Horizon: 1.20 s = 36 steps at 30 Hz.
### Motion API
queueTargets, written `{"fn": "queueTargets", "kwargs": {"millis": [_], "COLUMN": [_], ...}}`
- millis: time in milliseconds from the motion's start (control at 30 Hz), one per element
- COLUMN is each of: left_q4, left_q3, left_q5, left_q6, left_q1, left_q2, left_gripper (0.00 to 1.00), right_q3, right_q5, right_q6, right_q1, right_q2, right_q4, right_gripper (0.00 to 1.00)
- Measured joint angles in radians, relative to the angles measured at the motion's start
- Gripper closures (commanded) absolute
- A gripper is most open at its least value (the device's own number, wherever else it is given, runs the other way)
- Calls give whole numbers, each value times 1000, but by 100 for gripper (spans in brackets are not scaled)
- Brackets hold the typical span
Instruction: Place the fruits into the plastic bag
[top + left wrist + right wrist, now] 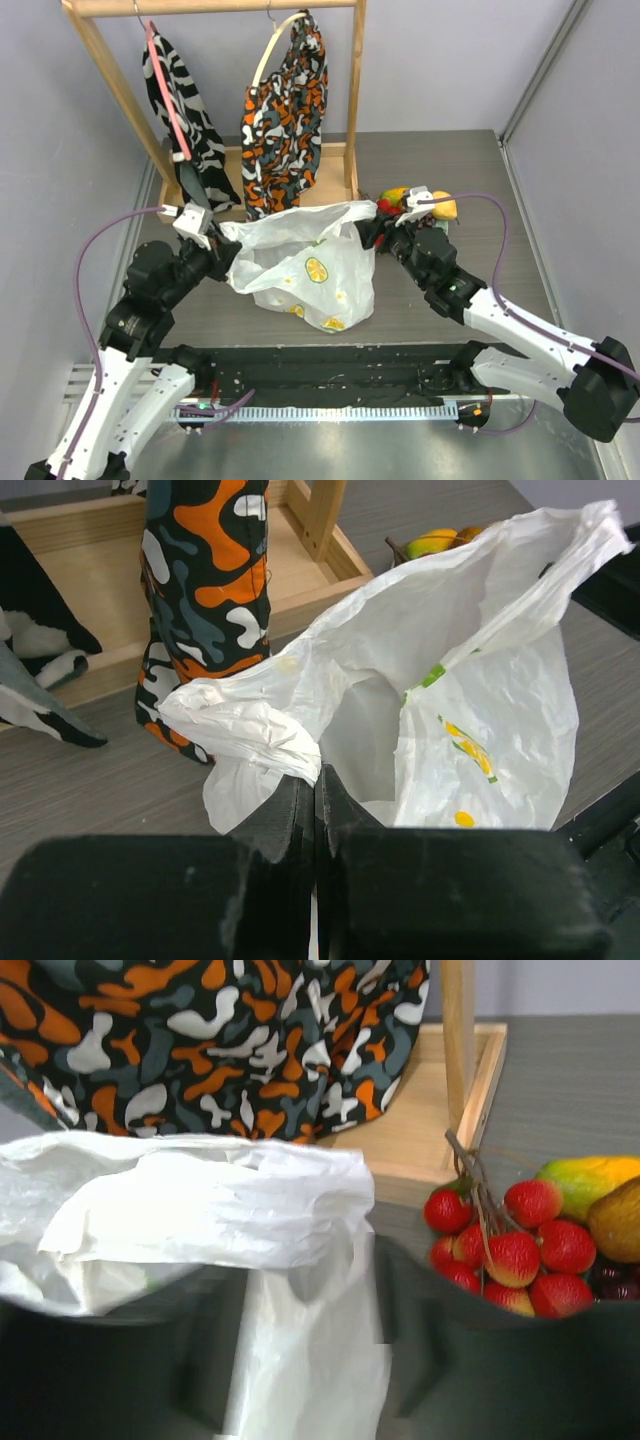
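Note:
The white plastic bag [312, 262] with citrus prints lies mid-table, its mouth held open toward the back. My left gripper [224, 250] is shut on the bag's left handle [250, 723]; in its wrist view the fingertips [317, 778] meet on the bunched plastic. My right gripper [372, 232] is at the bag's right handle [300, 1290], jaws apart with the plastic between them. The fruits lie just right of the bag: red berries [510, 1250], mango [585, 1180], lemon [620, 1222], and grapes [615, 1282] mostly hidden. They also show in the top view [398, 200].
A wooden rack [352, 120] stands at the back with a zebra-striped cloth [185, 110] and an orange-black cloth [285, 120] hanging just behind the bag. Its wooden base [440, 1130] lies close to the fruits. A black strip [330, 372] runs along the near edge.

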Motion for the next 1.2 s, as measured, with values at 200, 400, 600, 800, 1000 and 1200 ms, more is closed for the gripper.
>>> {"fn": "queueTargets", "kwargs": {"millis": [200,400,600,800,1000,1200], "left_q4": [29,47,52,53,53,53], "left_q3": [-5,-12,-16,-18,-18,-19], "left_q5": [24,88,148,172,188,213], "left_q6": [-23,-30,-27,-26,-26,-26], "left_q1": [0,0,0,0,0,0], "left_q2": [-37,-35,-26,-29,-32,-39], "left_gripper": [100,100,100,100,100,100], "right_q3": [-2,-11,171,265,266,275], "right_q5": [-61,-135,-154,-149,-55,50], "right_q6": [52,129,151,232,303,296], "right_q1": [0,23,144,246,249,249], "right_q2": [-108,-367,-234,62,196,253], "right_q4": [-177,-280,-307,-262,-251,-156], "right_gripper": [24,29,25,21,20,17]}}
